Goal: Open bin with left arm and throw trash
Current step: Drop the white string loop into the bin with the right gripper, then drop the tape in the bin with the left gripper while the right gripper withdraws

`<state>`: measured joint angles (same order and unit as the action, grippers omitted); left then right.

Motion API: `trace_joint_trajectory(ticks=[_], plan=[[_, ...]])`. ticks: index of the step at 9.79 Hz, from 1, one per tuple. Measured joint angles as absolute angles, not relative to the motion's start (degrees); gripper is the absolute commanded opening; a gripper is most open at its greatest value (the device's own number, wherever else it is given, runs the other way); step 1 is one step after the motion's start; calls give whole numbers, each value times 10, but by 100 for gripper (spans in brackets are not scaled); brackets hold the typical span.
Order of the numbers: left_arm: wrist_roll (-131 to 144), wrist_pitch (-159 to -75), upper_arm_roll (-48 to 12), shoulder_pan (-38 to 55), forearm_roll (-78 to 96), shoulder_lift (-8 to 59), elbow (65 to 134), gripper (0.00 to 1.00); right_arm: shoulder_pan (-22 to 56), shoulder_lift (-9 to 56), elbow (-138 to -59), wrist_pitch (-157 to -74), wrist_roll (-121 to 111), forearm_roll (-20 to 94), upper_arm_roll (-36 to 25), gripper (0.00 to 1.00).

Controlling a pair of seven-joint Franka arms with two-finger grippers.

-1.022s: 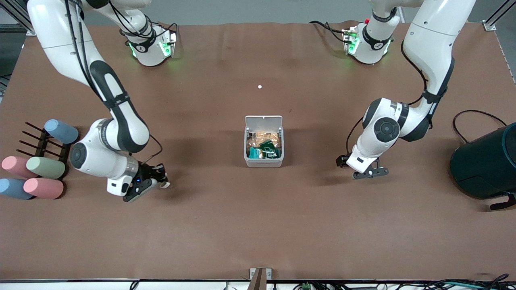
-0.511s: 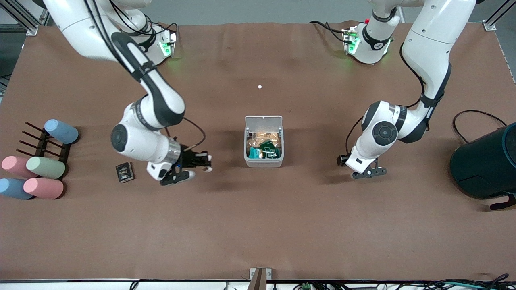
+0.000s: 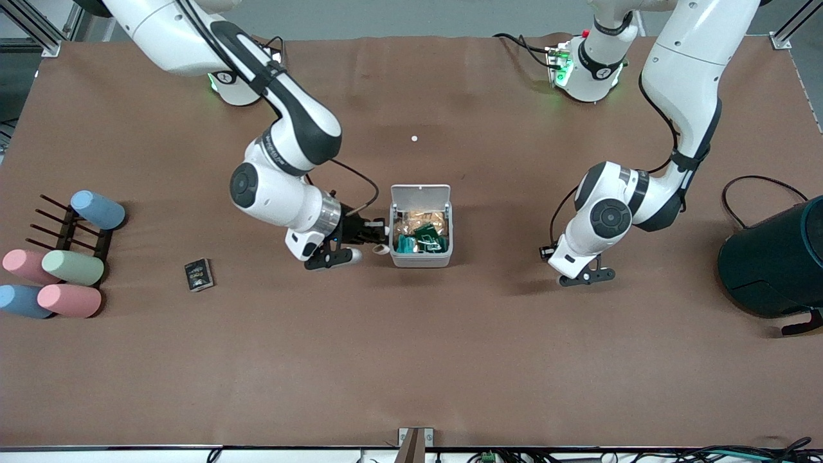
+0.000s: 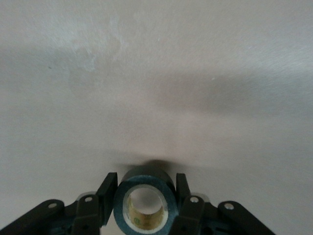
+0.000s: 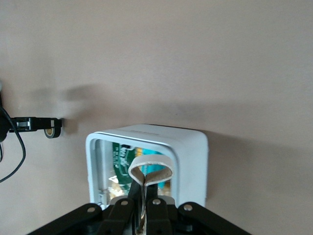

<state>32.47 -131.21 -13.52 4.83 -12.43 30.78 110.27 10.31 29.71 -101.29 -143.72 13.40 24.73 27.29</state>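
The white bin (image 3: pixel 421 260) stands mid-table with its lid (image 3: pixel 420 193) raised; green and tan wrappers lie inside. My right gripper (image 3: pixel 374 241) is beside the bin's wall toward the right arm's end, shut on the white heart-shaped loop (image 5: pixel 150 169). In the right wrist view the gripper (image 5: pixel 145 188) holds the loop at the bin's rim (image 5: pixel 195 142). My left gripper (image 3: pixel 586 276) hangs low over the table toward the left arm's end, shut on the dark tape roll (image 4: pixel 145 205). The black packet (image 3: pixel 198 274) lies on the table.
Pastel cylinders (image 3: pixel 71 267) and a black rack (image 3: pixel 67 225) sit at the right arm's end. A large dark teal cylinder (image 3: pixel 775 263) with a cable stands at the left arm's end. A tiny white dot (image 3: pixel 414 138) lies farther from the camera than the bin.
My right arm has swung from beside the pastel cylinders to the bin, carrying the loop and uncovering the black packet. The left arm has barely moved.
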Motion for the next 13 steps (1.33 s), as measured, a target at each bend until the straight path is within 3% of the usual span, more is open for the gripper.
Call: trace_joint_trajectory(ticks=[1, 2, 3, 4, 5, 9, 13], plan=[[325, -1240, -150, 49, -118, 307, 1052, 0, 121, 298, -1011, -1450, 150, 247, 273, 11], [326, -1178, -159, 54, -99, 308, 1000, 0, 141, 301, -1011, -1473, 171, 247, 274, 22], [326, -1137, -162, 59, -67, 311, 958, 0, 161, 306, -1011, -1491, 189, 247, 273, 59], [326, -1121, -164, 65, -26, 320, 931, 0, 172, 309, -1011, -1499, 197, 247, 273, 79], [327, -1119, -164, 73, 10, 334, 914, 0, 173, 312, -1011, -1500, 197, 247, 272, 91], [407, -1120, -165, 121, 41, 385, 830, 0, 150, 312, -1009, -1479, 195, 214, 259, 94], [534, -1120, -163, 218, 42, 395, 787, 3, 95, 287, -996, -1320, 123, 29, 201, 94]])
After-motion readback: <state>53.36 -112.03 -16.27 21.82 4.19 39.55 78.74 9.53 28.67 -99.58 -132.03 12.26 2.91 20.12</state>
